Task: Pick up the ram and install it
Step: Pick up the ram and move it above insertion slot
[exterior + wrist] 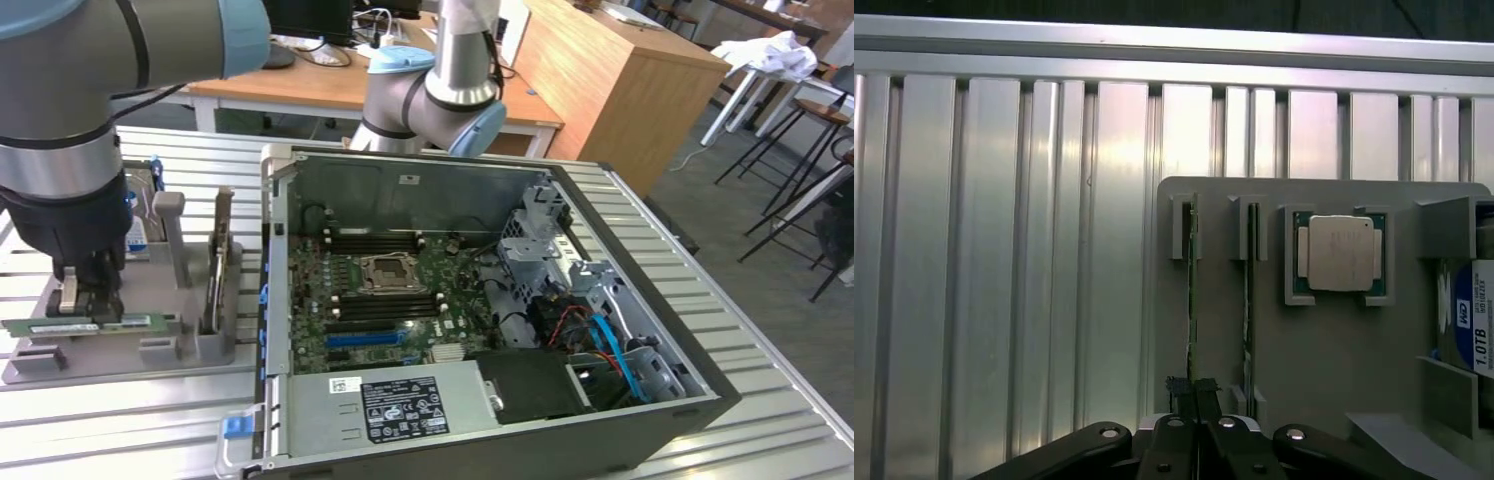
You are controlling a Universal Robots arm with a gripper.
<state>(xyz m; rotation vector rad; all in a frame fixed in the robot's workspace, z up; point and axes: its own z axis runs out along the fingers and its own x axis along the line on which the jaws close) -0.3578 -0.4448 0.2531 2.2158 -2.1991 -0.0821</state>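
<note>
Lifting stage: we find the black two-finger gripper (91, 300) above the grey parts holder (174, 352) at the exterior view's left.
Tool state: we judge the fingers pinched narrow onto the long green circuit-board ram stick (87, 326); in the wrist view the gripper (1194, 420) has its fingertips drawn together on the stick's thin top edge (1192, 290).
Ram position: we see it held on edge above its holder slot, lifted clear as far as we can tell.
Second slot: we note another thin board (1248, 290) just beside it, untouched.
Other parts: we log the square silver processor chip (1341, 253) and the silver hard drive with blue-white label (1472, 320) seated in the same holder.
Destination: we see the open black computer case (641, 400) with its green motherboard (387, 300) well apart from the gripper.
Progress: we judge the grasp and lift made; carrying and seating remain.
</note>
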